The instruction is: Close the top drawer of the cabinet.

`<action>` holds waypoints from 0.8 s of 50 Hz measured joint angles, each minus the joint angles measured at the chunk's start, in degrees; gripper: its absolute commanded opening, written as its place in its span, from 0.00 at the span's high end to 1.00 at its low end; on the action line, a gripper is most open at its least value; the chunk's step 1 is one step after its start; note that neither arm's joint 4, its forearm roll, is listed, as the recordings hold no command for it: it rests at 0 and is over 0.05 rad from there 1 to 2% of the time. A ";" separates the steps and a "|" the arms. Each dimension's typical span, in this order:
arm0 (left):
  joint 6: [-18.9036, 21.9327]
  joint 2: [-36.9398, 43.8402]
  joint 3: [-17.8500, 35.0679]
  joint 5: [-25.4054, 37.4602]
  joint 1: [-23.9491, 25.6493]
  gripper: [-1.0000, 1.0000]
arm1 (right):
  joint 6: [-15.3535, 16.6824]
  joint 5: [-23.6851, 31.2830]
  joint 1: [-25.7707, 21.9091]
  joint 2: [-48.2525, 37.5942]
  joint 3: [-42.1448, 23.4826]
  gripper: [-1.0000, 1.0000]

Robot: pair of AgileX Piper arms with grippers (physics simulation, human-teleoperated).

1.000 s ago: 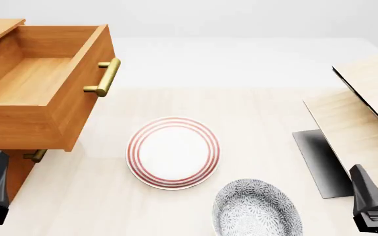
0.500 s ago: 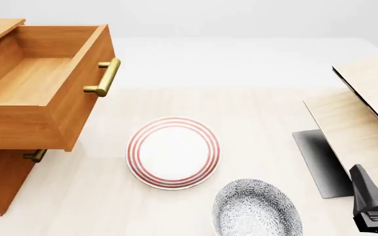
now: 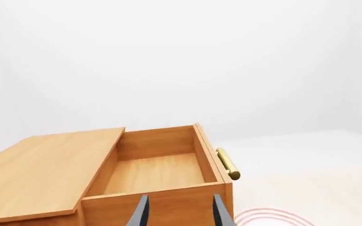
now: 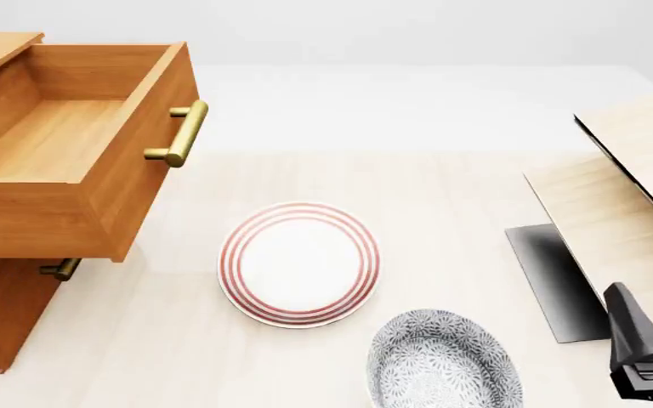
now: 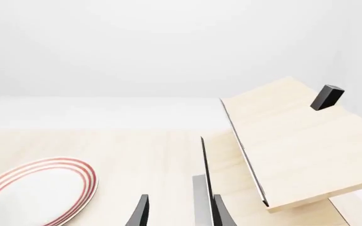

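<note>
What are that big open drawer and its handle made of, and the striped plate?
The drawer looks like orange-brown wood with a smooth satin finish: faint grain shows on its panels. Its handle looks like brass, a yellowish bar with a dull metallic sheen. The plate seems glazed ceramic, white with red rings, though that's a guess.

Front view: top drawer [image 4: 65, 144] projects from cabinet [image 4: 3, 310] at 9 o'clock; striped plate [image 4: 298, 263] central; patterned bowl [image 4: 442, 361] at 5 o'clock; panels [image 4: 627, 212] at 3 o'clock.
</note>
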State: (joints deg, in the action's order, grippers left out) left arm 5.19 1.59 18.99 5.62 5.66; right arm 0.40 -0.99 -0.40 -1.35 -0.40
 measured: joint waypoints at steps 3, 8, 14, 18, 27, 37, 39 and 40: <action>-0.14 1.31 0.92 -0.21 0.36 0.00 | 0.00 -0.03 0.00 -0.03 0.00 0.00; -0.56 3.79 2.29 -0.88 0.62 0.00 | 0.00 -0.06 0.00 -0.06 -0.01 0.00; -0.64 6.58 3.80 -1.80 0.94 0.00 | 0.00 -0.08 0.00 -0.08 -0.01 0.00; -0.82 9.06 4.97 -2.55 1.49 0.00 | 0.00 -0.09 0.00 -0.09 -0.01 0.00; -0.50 16.43 7.85 -5.34 3.24 0.00 | 0.00 -0.10 0.00 -0.11 -0.01 0.00; 1.36 23.17 11.09 -8.01 5.20 0.00 | 0.00 -0.10 0.00 -0.11 -0.01 0.00; 1.67 24.43 11.84 -8.40 5.56 0.00 | 0.00 -0.10 0.01 -0.11 -0.01 0.00; 1.80 25.03 12.21 -8.56 5.72 0.00 | 0.00 -0.10 0.01 -0.11 -0.01 0.00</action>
State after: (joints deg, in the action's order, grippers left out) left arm 6.99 26.62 31.20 -2.94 11.38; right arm 0.40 -1.09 -0.40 -1.46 -0.41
